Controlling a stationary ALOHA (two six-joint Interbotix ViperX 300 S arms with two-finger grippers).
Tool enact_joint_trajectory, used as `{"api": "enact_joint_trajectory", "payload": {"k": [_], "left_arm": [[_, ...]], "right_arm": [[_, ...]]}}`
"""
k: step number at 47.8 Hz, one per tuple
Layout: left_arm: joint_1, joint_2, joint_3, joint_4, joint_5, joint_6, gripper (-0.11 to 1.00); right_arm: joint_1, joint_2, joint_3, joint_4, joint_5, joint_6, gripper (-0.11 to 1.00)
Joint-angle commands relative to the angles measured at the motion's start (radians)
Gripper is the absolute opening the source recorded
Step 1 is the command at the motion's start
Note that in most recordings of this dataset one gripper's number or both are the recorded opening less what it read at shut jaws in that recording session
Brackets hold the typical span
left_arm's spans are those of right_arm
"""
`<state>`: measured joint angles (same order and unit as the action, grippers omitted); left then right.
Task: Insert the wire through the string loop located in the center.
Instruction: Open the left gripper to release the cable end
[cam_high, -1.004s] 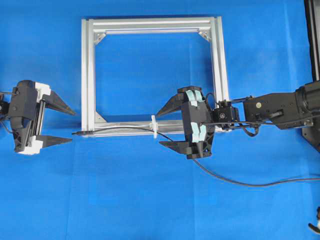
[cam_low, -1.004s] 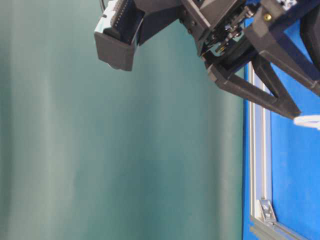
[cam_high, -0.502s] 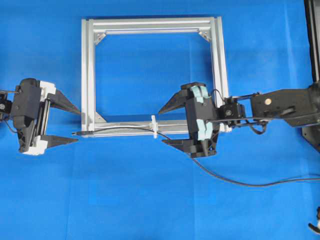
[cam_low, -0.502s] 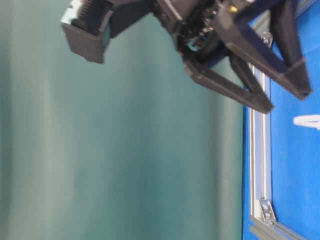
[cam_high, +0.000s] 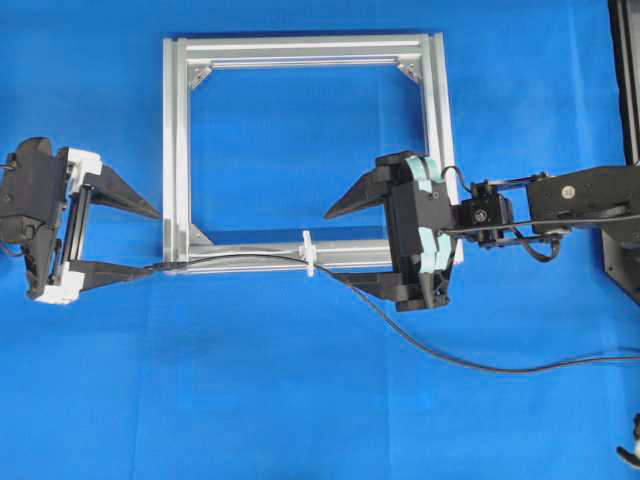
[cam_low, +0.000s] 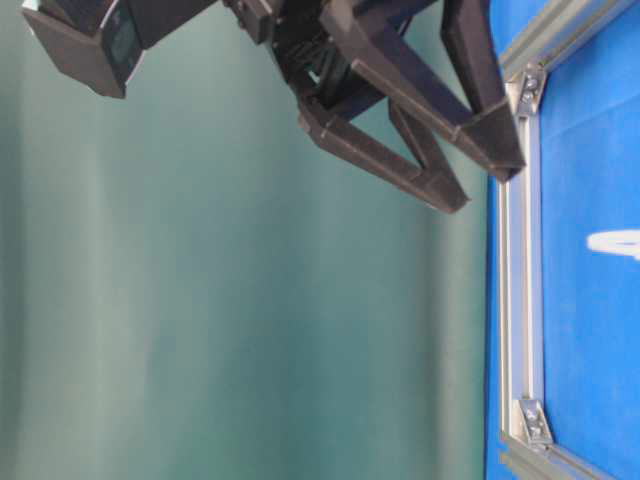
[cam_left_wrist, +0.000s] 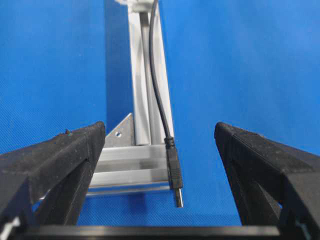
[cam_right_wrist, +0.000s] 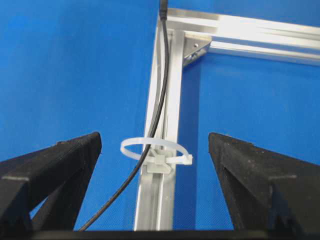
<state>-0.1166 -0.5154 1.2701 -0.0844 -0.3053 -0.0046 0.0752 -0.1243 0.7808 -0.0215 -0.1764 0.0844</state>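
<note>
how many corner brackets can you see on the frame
3. On the aluminium frame: top-left corner bracket, top-right corner bracket and bottom-left corner bracket. The right gripper covers the bottom-right corner, so a fourth may be hidden.

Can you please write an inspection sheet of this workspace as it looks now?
Surface: blue cloth.
Job's things: wire passes through the string loop and lies along the frame bar; its plug rests past the frame corner.
Clutter: nothing seen.
Grippers: left gripper open, plug between its fingers, untouched; right gripper open, empty, facing the loop.
Cables: wire trails off right.
Surroundings: green backdrop.
</note>
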Motion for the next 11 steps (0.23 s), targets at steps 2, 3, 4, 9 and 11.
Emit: {"api": "enact_joint_trajectory", "payload": {"k": [2,3,4,9,11], "left_arm": [[0.005,-0.014,-0.017,0.002,0.009,0.0,0.89],[0.005,-0.017,-0.017,0.0,0.012,0.0,0.89],[0.005,-0.017,-0.017,0.002,0.014,0.0,0.89],[0.005,-0.017,-0.018,0.002,0.015,0.0,0.89],[0.005,-0.017,-0.017,0.002,0.015,0.0,0.89]], "right_arm": [[-0.002,-0.032,-0.009,-0.002,0.005,0.0,0.97],[-0.002,-0.034,-0.009,0.0,0.006,0.0,0.97],[-0.002,-0.035,-0.009,0.0,0.008,0.0,0.97],[-0.002,-0.041,-0.008,0.0,0.011,0.0,0.97],[-0.002,-0.041,-0.008,0.0,0.011,0.0,0.97]]}}
